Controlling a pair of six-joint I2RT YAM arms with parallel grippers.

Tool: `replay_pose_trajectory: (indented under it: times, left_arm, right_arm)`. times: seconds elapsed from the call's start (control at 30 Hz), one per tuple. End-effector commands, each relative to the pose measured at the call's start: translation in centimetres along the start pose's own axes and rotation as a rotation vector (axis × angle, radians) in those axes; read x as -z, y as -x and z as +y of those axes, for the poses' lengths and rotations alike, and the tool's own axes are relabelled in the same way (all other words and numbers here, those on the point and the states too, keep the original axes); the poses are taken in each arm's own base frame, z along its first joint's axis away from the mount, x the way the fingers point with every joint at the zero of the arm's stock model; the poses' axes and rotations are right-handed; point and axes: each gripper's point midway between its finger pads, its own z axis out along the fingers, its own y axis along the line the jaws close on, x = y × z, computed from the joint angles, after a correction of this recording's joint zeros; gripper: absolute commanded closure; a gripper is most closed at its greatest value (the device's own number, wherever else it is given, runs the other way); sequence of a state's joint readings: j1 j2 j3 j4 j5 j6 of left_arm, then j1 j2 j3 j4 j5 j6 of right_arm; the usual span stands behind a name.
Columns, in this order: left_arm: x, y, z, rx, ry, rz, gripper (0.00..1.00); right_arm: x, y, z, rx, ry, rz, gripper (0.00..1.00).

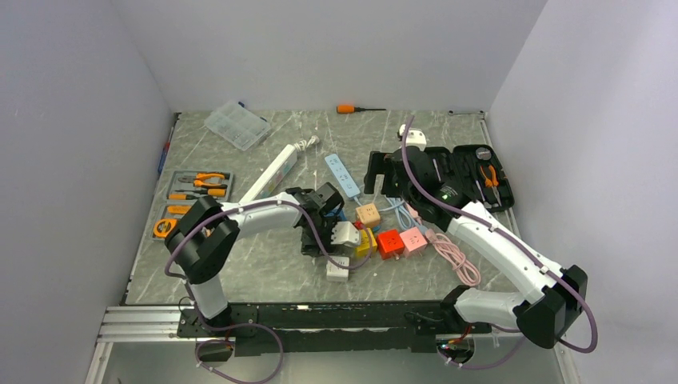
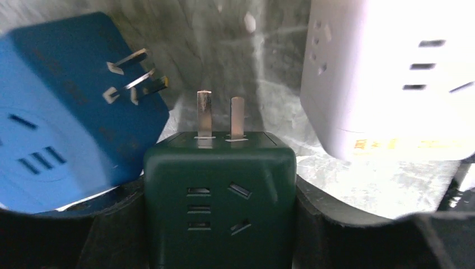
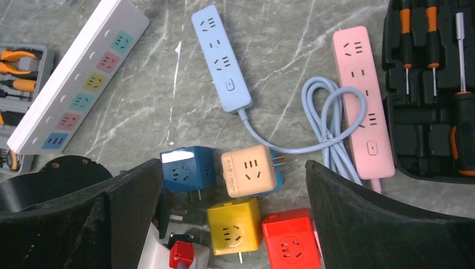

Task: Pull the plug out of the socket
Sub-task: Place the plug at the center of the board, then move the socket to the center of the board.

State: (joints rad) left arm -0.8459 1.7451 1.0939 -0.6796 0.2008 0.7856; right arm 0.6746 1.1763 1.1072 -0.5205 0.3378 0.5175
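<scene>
- Left gripper: its fingers pinch the green plug on its 9 and 3 o'clock sides. The plug fills the gap between them.
- Green plug: a dark green cube, upright in the left wrist view, with its slotted face toward the camera.
- Two flat metal prongs stand out of its far face at 12 o'clock. They are bare along their whole length and clear of any socket.
- Blue cube: at 10 o'clock of the green plug, tilted, with its own prongs showing. Its lower edge is close against the plug; I cannot tell whether they touch.
- White socket block: at 2 o'clock of the green plug and apart from the prongs. Bare marbled table shows between them.
- Top view: the left gripper sits near the table's centre. The green plug cannot be told apart from the dark gripper there.
- Right gripper: its fingers are spread wide with nothing between them, above the cluster of cubes.
- Below it lies a beige cube. The blue cube is just beside it at 9 o'clock, a yellow cube at 6 o'clock and a red cube at 5 o'clock.
- Around the beige cube: a light blue power strip at 12 o'clock, a pink power strip at 2 o'clock, a white power strip at 10 o'clock and a black tool case at 3 o'clock.
</scene>
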Motion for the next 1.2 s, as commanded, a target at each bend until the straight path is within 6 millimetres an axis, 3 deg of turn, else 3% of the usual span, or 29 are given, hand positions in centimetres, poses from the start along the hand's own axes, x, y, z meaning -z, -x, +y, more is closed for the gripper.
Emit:
replay_pose_trajectory:
  times: [0.0, 0.07, 0.1, 0.3, 0.4, 0.5, 0.63, 0.77, 0.93, 1.03, 1.17]
  left_arm:
    - [2.2, 4.7, -0.7, 0.02, -0.095, -0.147, 0.36]
    - [3.2, 5.0, -1.8, 0.011, -0.168, -0.14, 0.05]
    - [3.7, 4.9, -2.0, 0.019, -0.184, -0.144, 0.01]
    - [7.3, 5.1, -4.7, 0.009, -0.288, -0.191, 0.01]
    - [10.6, 5.6, -4.8, 0.011, -0.311, -0.227, 0.01]
    - [14.9, 6.9, -2.6, 0.101, -0.315, -0.358, 0.01]
    - [19.3, 6.8, 2.3, 0.243, -0.225, -0.464, 0.01]
    - [19.8, 4.8, 6.3, 0.411, -0.067, -0.406, 0.01]
    - [20.7, 2.4, 9.8, 0.544, 0.117, -0.419, 0.0]
    - [21.4, -0.6, 12.4, 0.618, 0.274, -0.391, 0.01]
    - [21.5, -6.4, 15.2, 0.751, 0.427, -0.284, 0.01]
  right_arm:
    - [0.3, 1.0, -0.9, -0.029, -0.025, -0.029, 0.0]
    - [0.3, 1.0, -1.0, -0.032, -0.026, -0.025, 0.0]
    - [0.4, 1.1, -1.0, -0.032, -0.021, -0.027, 0.0]
    - [0.1, 1.1, -0.9, -0.028, -0.013, -0.019, 0.0]
    - [0.0, 1.2, -1.1, -0.02, -0.023, -0.018, 0.0]
    - [0.0, 1.4, -1.4, -0.017, -0.032, -0.022, 0.0]
    - [0.0, 1.3, -1.6, -0.016, -0.04, -0.016, 0.0]
    - [-0.2, 0.6, -2.0, -0.02, -0.054, 0.005, 0.0]
    - [-0.4, -0.5, -2.4, -0.022, -0.062, 0.03, 0.0]
    - [-0.4, -1.0, -2.7, -0.019, -0.068, 0.045, 0.0]
    - [-0.3, -1.6, -2.9, -0.02, -0.069, 0.052, 0.0]
